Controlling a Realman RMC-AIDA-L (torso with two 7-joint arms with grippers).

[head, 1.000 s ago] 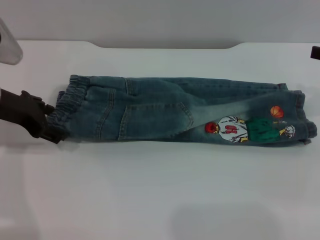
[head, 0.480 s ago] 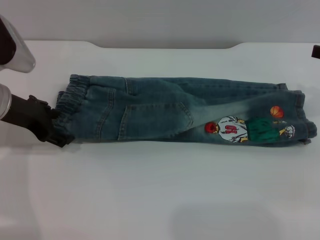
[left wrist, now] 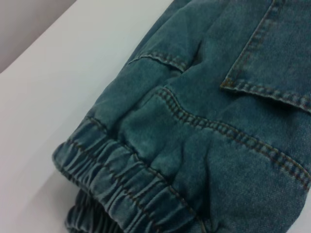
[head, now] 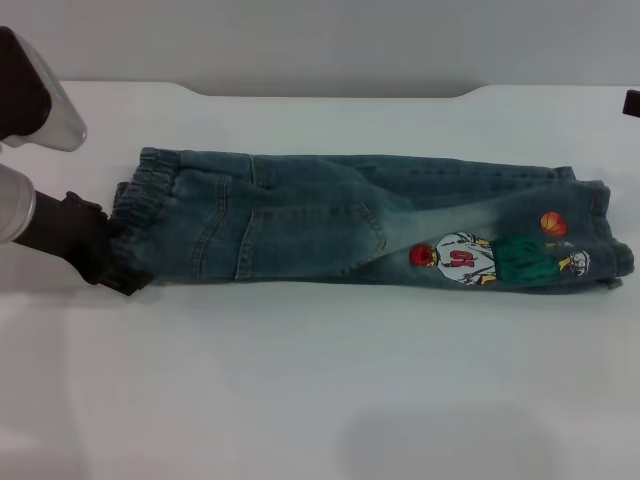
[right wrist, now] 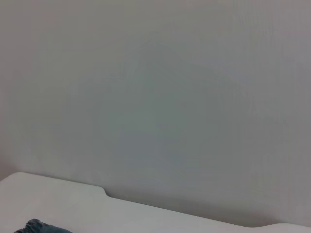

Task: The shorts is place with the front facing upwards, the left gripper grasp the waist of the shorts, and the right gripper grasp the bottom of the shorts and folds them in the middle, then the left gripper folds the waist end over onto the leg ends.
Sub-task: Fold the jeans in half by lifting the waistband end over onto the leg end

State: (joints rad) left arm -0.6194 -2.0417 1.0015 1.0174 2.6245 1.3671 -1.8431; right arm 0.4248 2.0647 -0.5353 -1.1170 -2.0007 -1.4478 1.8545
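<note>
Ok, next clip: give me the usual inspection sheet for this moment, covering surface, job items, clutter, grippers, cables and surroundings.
Surface: white table, bare around the garment.
Job's things: the shorts lie flat, already folded lengthwise, with the cartoon print facing up near the leg ends; the waist of the shorts, gathered elastic, points to the robot's left.
Clutter: nothing seen.
Grippers: the left gripper is at the near corner of the waistband, touching the fabric; the jaws are open. The right gripper is only a dark sliver at the right edge of the head view, away from the shorts.
Cables: nothing seen.
Surroundings: plain grey wall behind the table.
</note>
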